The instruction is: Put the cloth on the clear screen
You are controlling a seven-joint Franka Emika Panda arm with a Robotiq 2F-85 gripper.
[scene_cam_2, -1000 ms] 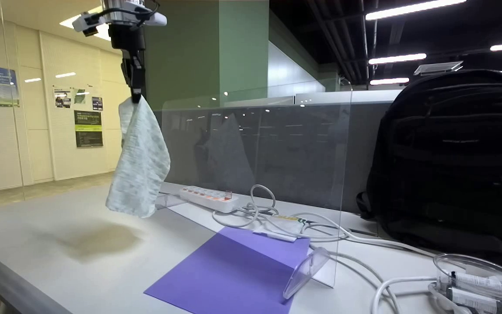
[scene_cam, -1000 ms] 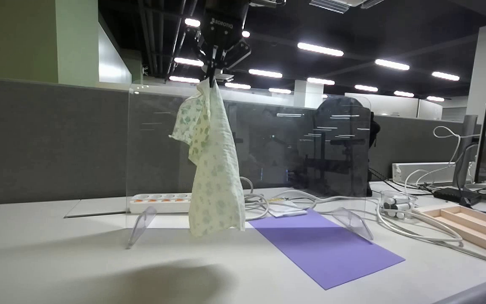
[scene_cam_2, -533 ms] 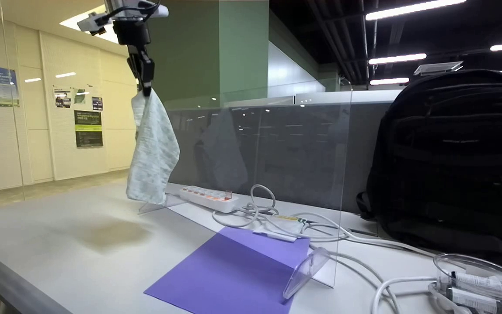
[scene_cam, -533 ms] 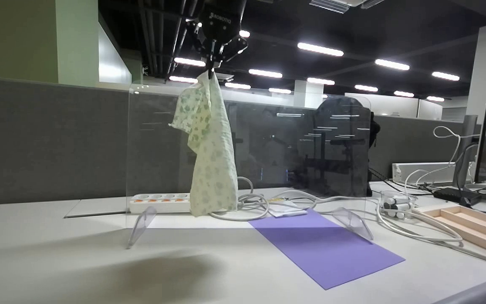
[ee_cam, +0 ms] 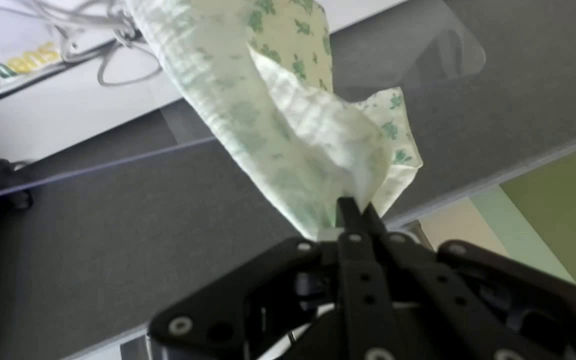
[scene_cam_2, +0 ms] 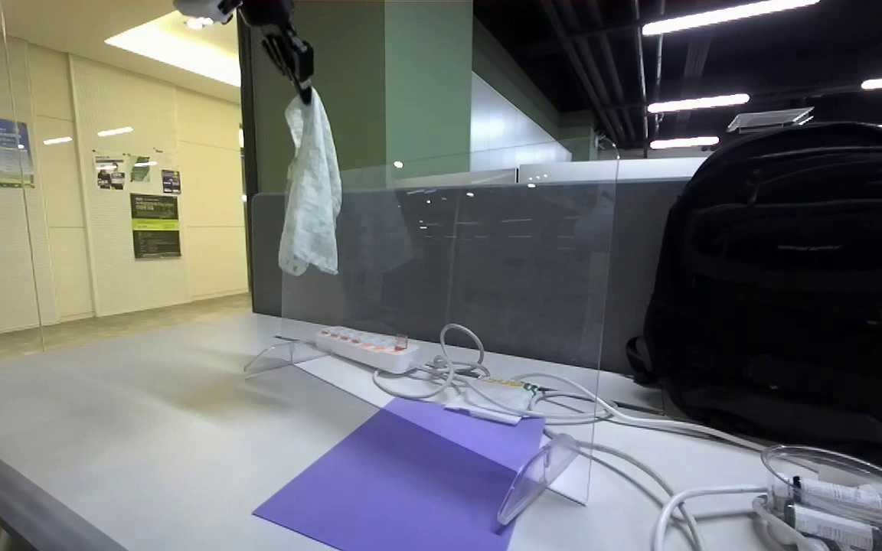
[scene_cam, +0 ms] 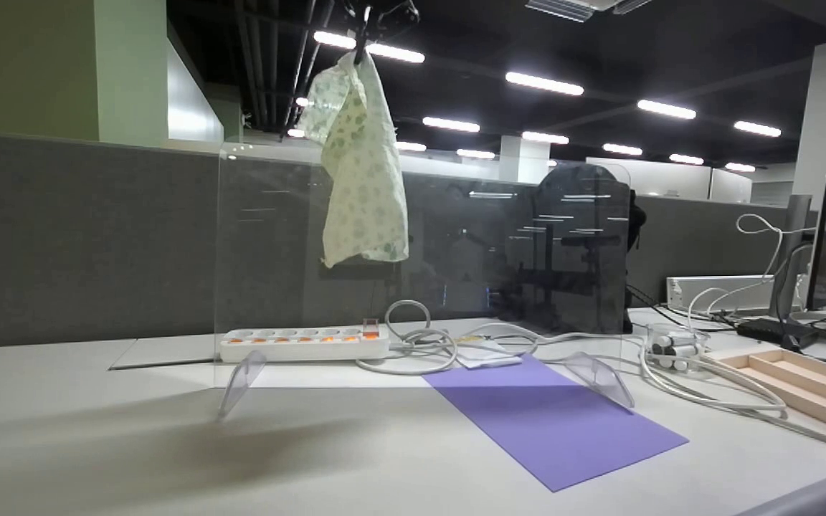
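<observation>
The tool [ee_cam: 360, 208] is clamped on the cloth [scene_cam: 366, 190]: in the wrist view its fingertips [ee_cam: 350, 215] are nearly together, with a pinch of fabric between them. The cloth hangs from this one place, in the air well above the counter [scene_cam: 62, 459]. It is pale, thin and crinkled, printed with small green figures and folded over itself; a shorter flap falls to one side, and the lower edge is uneven.

In both exterior views its lower part overlaps the clear screen [scene_cam: 456, 251]; whether the two touch I cannot tell. The screen stands upright on two clear feet along the counter's back edge, one end towards a back corner. Between it and that edge lie a white power strip [scene_cam: 303, 347] and loose white cables [scene_cam: 429, 335]. A purple sheet [scene_cam: 549, 423] lies flat on both sides of the screen's lower edge.
</observation>
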